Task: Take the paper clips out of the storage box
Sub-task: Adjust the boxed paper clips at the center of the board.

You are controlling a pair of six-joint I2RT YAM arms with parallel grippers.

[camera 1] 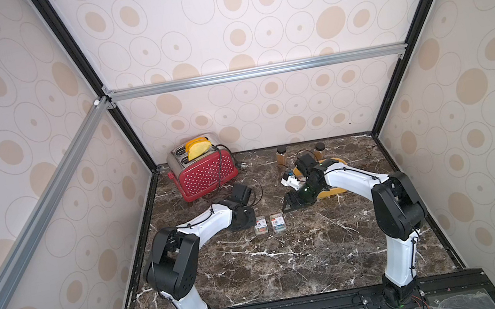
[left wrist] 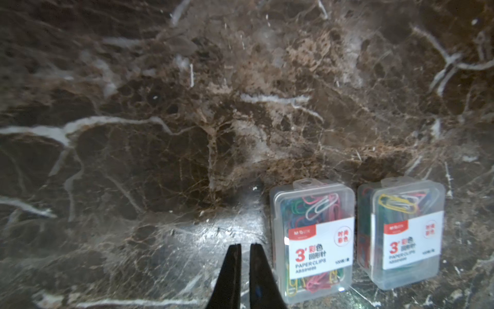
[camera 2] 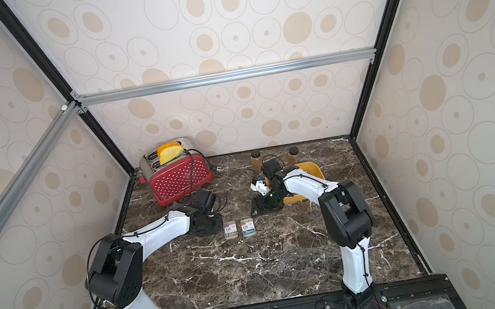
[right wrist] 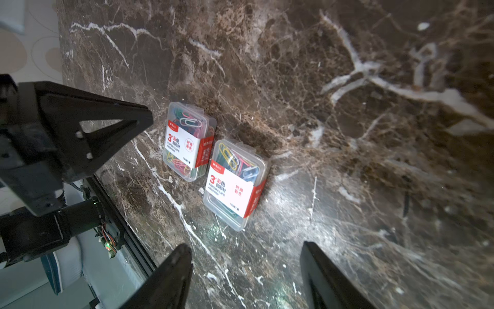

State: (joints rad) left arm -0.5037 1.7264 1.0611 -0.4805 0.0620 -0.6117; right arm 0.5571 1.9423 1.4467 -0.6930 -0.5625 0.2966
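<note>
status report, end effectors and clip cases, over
left end effector shut, empty, beside a clip case. right end effector open, empty. second case alongside, both on the table. storage box mostly hidden behind right arm.

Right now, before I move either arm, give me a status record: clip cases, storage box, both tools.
clip cases: two out, flat on table, side by side, small gap
storage box: yellow, mostly hidden behind right arm; contents unseen
left tool: shut, empty, beside one case
right tool: open, empty, above table, short of the cases
</note>
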